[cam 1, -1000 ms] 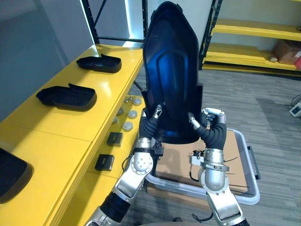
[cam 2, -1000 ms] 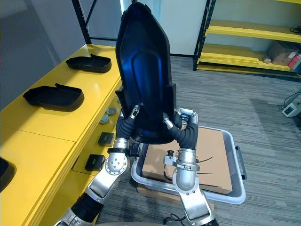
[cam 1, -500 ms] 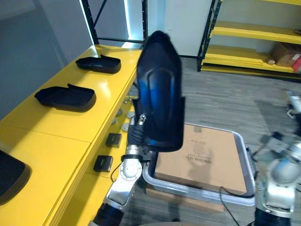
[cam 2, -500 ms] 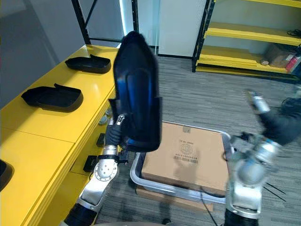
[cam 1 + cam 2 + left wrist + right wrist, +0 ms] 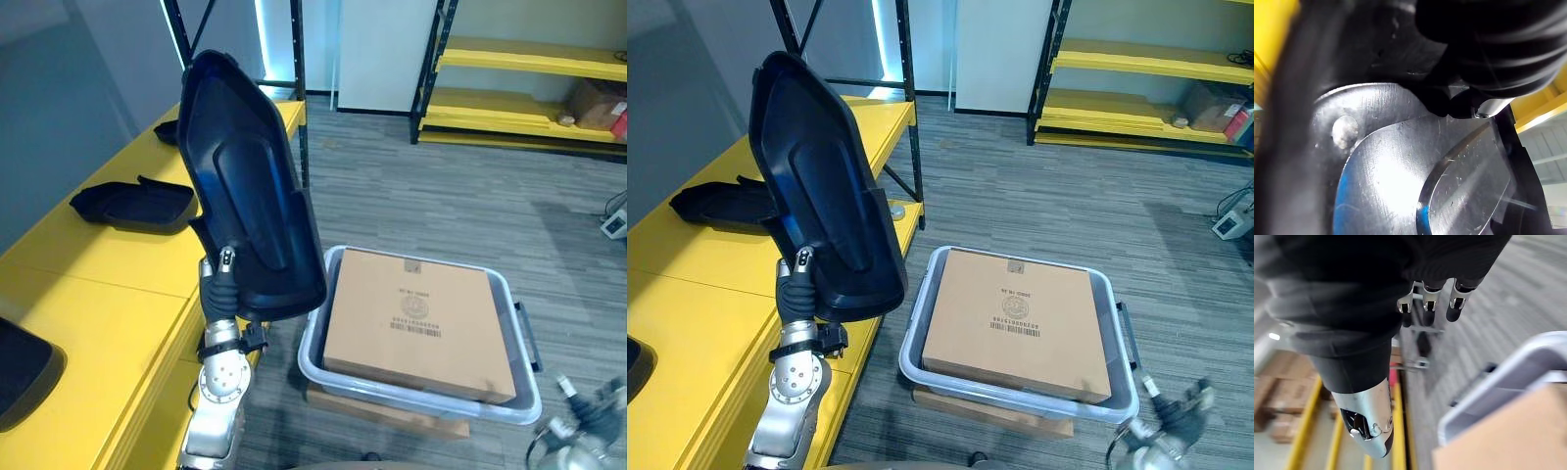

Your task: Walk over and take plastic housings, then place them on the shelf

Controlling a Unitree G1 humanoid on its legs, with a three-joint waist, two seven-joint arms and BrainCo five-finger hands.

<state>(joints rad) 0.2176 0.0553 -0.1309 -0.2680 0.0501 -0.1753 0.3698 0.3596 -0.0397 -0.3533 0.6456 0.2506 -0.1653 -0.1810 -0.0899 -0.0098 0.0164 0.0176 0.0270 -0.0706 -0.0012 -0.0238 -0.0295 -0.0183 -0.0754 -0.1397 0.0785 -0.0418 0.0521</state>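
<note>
The left hand [image 5: 217, 292] is clenched on the lower rim of a plastic housing [image 5: 245, 196], a long, glossy black shell with a rounded top, a raised rim and a stepped oval panel pressed into its hollow face. It stands nearly upright, leaning a little, above the front edge of the yellow shelf [image 5: 88, 284]. In the left wrist view a dark fingertip presses on the shell's scuffed, shiny inner face. Three more housings of the same black plastic lie flat on the smooth yellow top: one [image 5: 132, 204] beside the held shell, one [image 5: 165, 131] farther back and mostly hidden behind it, and one [image 5: 24, 367] at the near end, cut off by the view's edge; that makes four in all. The right hand [image 5: 1427, 296] hangs low by the floor, grasping nothing; its fingers seem relaxed, though they are seen end-on. On the grey striped carpet sits one pale grey plastic crate [image 5: 421, 401] with rounded corners, holding one flat square cardboard box [image 5: 411, 318], with another piece of cardboard [image 5: 382, 411] beneath the crate.
</note>
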